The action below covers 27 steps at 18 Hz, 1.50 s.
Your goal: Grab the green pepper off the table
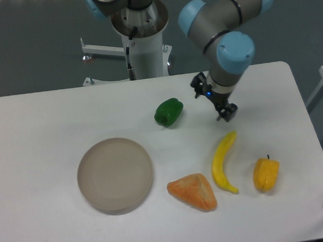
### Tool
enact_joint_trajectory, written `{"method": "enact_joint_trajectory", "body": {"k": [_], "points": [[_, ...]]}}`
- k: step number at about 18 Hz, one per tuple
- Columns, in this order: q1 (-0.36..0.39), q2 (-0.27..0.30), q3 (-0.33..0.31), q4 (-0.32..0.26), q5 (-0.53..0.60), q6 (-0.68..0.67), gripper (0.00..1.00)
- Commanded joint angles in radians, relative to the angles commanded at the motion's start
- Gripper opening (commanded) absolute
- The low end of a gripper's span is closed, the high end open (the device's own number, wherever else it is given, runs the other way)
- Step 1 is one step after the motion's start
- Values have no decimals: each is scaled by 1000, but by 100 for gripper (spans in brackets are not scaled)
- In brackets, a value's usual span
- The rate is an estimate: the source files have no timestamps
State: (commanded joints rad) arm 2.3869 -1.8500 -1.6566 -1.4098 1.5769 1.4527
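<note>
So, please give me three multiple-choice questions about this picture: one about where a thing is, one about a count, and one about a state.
1. Where does the green pepper lie?
A. On the bare table, up and to the right of the plate in the picture
B. On the plate
C. Touching the banana

2. How many yellow or orange items lie on the table?
A. One
B. Three
C. Five

3. What is the state of the gripper?
A. Closed on the green pepper
B. Holding the banana
C. Holding nothing, right of the green pepper in the picture

Answers: 1 A, since white table surrounds the pepper and the plate holds nothing. 2 B: the banana, the yellow pepper and the orange wedge-shaped item. 3 C, since a clear gap separates the gripper from the pepper and nothing sits between its fingers.
</note>
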Motion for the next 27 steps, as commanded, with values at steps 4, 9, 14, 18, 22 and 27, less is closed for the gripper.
{"method": "enact_joint_trajectory", "body": {"k": [4, 9, 14, 18, 22, 27], "points": [[-20, 0, -47, 2, -27, -40, 100], [-31, -9, -80, 3, -75, -95, 100], [-32, -12, -153, 57, -144, -118, 100], [-55, -17, -206, 210, -176, -212, 63], [-49, -5, -177, 209, -143, -227, 14], [-44, -5, -66, 195, -137, -232, 14]]}}
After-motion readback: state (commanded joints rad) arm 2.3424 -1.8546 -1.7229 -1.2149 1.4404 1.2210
